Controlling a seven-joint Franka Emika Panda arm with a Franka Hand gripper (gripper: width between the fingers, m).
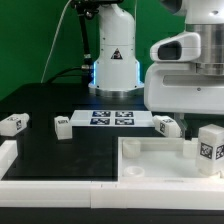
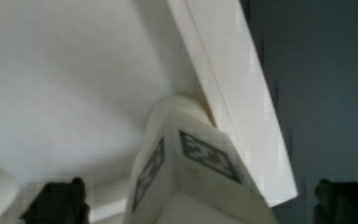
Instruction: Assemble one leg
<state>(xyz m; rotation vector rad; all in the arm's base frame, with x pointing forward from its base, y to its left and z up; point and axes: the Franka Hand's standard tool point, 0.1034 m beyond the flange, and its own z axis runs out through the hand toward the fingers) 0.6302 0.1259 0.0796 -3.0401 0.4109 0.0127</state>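
A white leg (image 2: 194, 165) with a black-and-white tag stands on the white tray-like tabletop (image 2: 69, 90), next to its raised rim (image 2: 220, 70). My gripper (image 2: 199, 205) is open. Its dark fingertips (image 2: 55, 202) stand wide apart on either side of the leg and do not touch it. In the exterior view this leg (image 1: 210, 148) stands at the right end of the tabletop (image 1: 150, 160), under the arm's white hand (image 1: 185, 85). The fingers are partly hidden there. Three more legs lie on the black table: one (image 1: 13, 123) at the far left, one (image 1: 62, 126) beside it, one (image 1: 166, 125) by the tabletop.
The marker board (image 1: 112, 119) lies at mid-table in front of the robot base (image 1: 113, 65). A white L-shaped fence (image 1: 12, 165) runs along the front left edge of the table.
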